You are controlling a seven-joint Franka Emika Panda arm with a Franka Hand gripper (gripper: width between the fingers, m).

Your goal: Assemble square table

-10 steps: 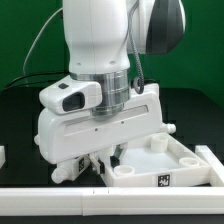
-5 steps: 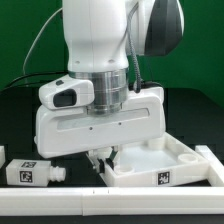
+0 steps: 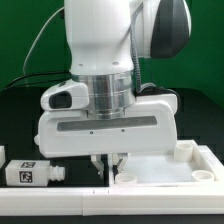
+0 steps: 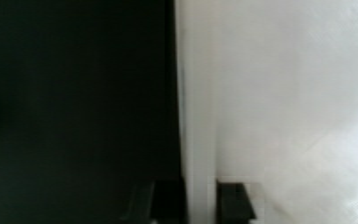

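You're sitting early in the job: jaws are clamping the panel [image 3: 172, 170] by its rim. One leg [image 3: 27, 172] is lying loose off the panel, the exterior view's left; no legs showing fitted yet.

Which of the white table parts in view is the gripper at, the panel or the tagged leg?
The square panel: the gripper closes on its rim at the exterior view's left end. The tagged leg lies apart, on its side.

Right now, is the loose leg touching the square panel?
Apart. Exterior view: the leg lies clear of the square panel, with a strip of dark table showing between them.
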